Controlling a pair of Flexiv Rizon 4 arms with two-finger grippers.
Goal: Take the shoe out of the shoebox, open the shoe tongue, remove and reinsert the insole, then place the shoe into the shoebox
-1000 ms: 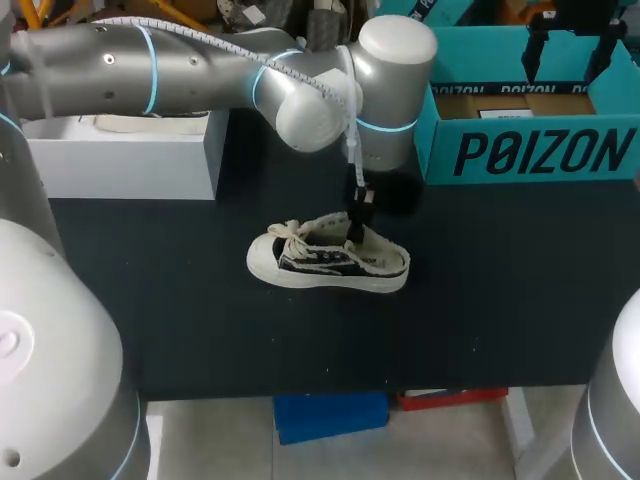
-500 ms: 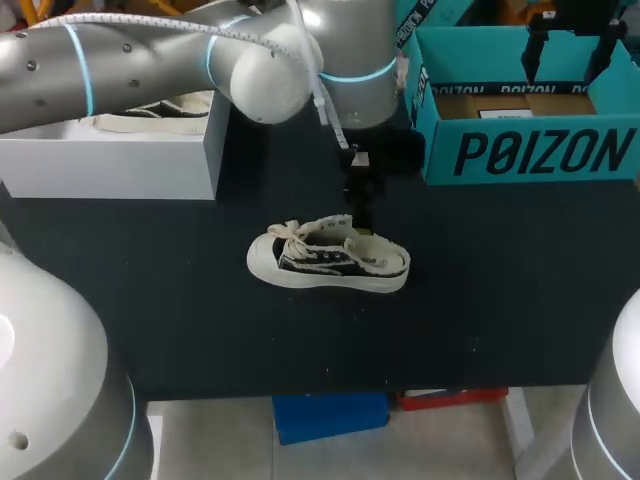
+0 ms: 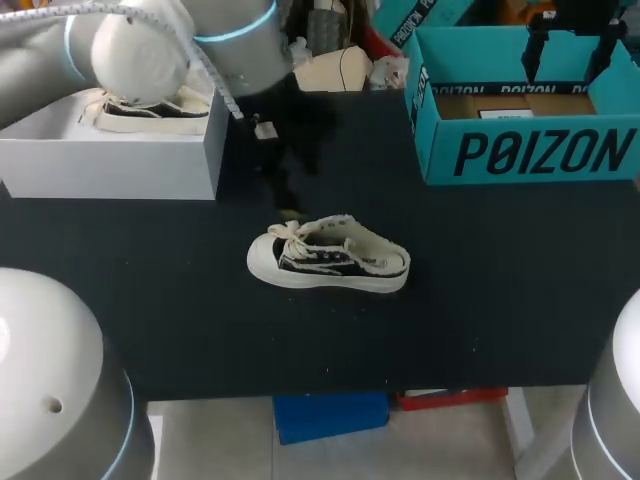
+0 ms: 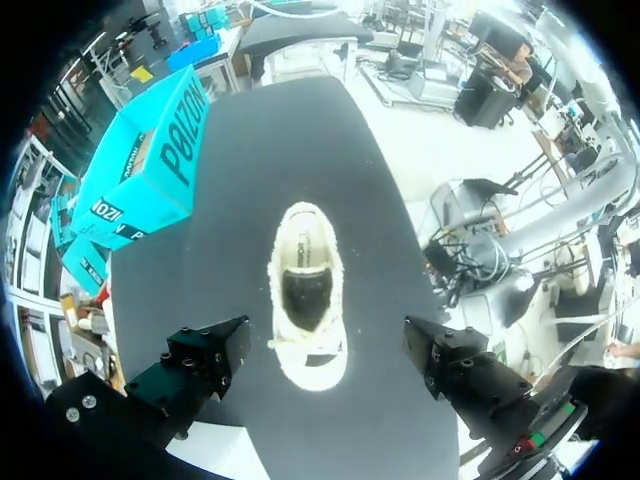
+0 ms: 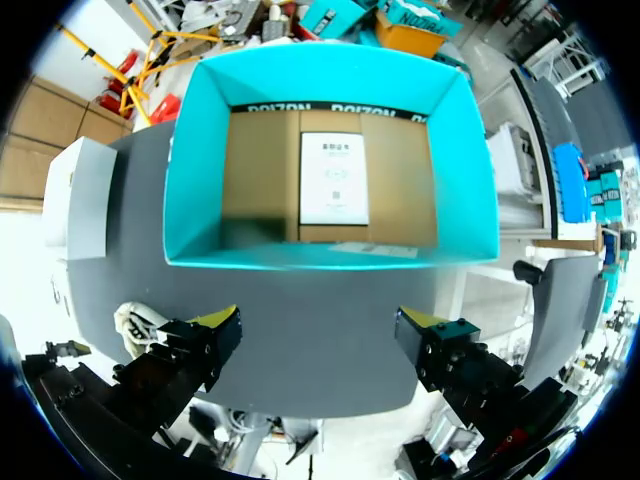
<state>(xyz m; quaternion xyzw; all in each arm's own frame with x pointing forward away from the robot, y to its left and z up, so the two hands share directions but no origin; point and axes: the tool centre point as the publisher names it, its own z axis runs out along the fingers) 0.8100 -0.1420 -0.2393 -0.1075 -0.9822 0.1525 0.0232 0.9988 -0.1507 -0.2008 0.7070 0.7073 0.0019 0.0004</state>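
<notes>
The cream and black sneaker [image 3: 328, 256] lies on its sole in the middle of the black table, toe to the left, laces loose. From the left wrist view I look straight down into the sneaker [image 4: 305, 290]. My left gripper [image 4: 325, 340] hangs open high above its toe and touches nothing. The teal shoebox [image 3: 530, 150] stands open at the back right. My right gripper [image 5: 318, 335] is open above the shoebox's near wall [image 5: 330, 255] and holds nothing; in the head view this right gripper [image 3: 570, 45] hovers over the box.
A white box [image 3: 120, 160] at the back left holds a second sneaker [image 3: 140, 110]. A white sheet [image 5: 333, 178] lies on the shoebox's cardboard floor. Bare black table surrounds the sneaker on all sides.
My left gripper let go of the sneaker's heel end, opened wide, and rose back toward the left. The sneaker stays where it was. The right arm has not moved.
</notes>
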